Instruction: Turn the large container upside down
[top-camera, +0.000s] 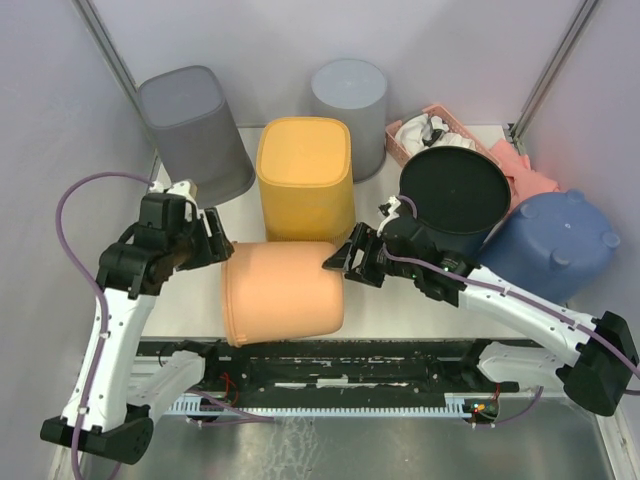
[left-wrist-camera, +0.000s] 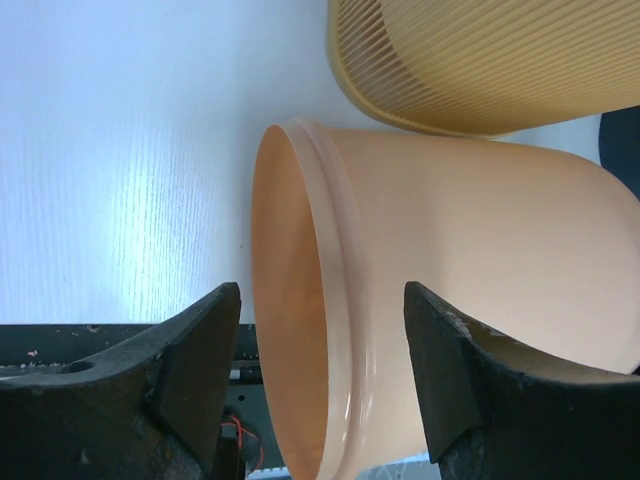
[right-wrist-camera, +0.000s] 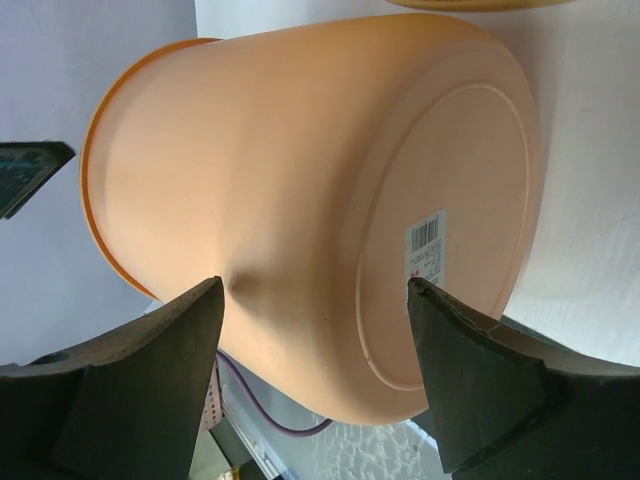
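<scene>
Half done, by my judgement: the peach container lies on its side on the bench, mouth toward my left gripper, base toward my right gripper. Both grippers gape apart, clamping nothing; tipping it mouth-down is left.

Shows peach container tipped on its side on white table, left gripper at its rim, right gripper at its base.

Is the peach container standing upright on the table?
No, the peach container lies on its side, with its open mouth facing the left gripper.
</scene>
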